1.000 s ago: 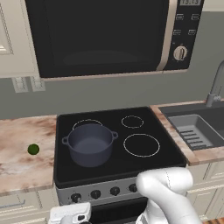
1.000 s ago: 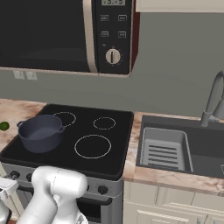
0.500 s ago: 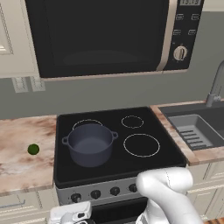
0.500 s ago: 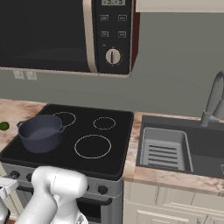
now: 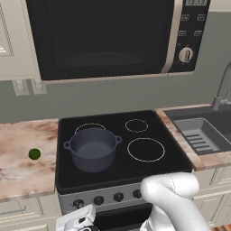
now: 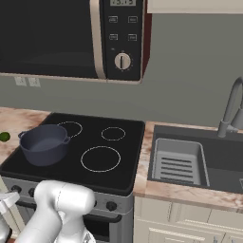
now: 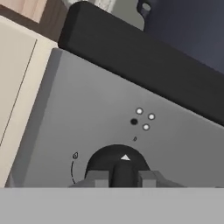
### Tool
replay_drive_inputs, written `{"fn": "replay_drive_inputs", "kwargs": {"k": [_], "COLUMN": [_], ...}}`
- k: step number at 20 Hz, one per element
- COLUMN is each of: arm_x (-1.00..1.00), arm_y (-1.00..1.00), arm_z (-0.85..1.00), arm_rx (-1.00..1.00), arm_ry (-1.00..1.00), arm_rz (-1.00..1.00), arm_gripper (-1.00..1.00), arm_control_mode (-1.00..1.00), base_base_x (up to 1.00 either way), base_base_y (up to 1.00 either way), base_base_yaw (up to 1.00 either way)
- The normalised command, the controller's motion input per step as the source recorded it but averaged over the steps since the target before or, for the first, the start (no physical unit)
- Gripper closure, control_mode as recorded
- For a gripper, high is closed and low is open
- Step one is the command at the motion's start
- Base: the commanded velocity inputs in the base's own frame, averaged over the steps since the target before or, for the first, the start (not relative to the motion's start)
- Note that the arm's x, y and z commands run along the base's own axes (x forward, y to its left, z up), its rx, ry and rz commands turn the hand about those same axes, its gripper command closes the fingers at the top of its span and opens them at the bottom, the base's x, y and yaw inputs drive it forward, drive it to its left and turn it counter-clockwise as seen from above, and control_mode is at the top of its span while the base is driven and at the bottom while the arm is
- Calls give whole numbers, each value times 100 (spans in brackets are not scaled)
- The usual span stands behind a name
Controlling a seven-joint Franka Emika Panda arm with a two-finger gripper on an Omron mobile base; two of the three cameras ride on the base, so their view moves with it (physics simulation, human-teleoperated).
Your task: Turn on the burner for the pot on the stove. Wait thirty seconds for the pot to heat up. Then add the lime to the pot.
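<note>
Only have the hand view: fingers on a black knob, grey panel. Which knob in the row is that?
Observer: In the left base view the hand sits low at the left end of the stove front, so it looks like the leftmost knob. The gripper is shut on it.
Operator: Is the pot on a left burner?
Observer: Yes. The pot stands on the front left of the cooktop, with no lid, and a ring partly shows behind it.
Operator: Lime?
Observer: The lime lies on the counter left of the stove, apart from the pot.
</note>
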Motion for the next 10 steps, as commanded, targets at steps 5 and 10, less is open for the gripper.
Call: {"fn": "replay_drive_inputs", "kwargs": {"k": [5,10], "arm_x": [0,0], "arm_y": [6,10], "arm_z": [-5,-7], "arm_rx": [-47,-50], "arm_ry": [5,7], "arm_rz": [2,1], "arm_gripper": [100,100], "arm_control_mode": [-100,-100], "base_base_x": [0,0], "base_base_y": [0,0], "base_base_yaw": [0,0]}}
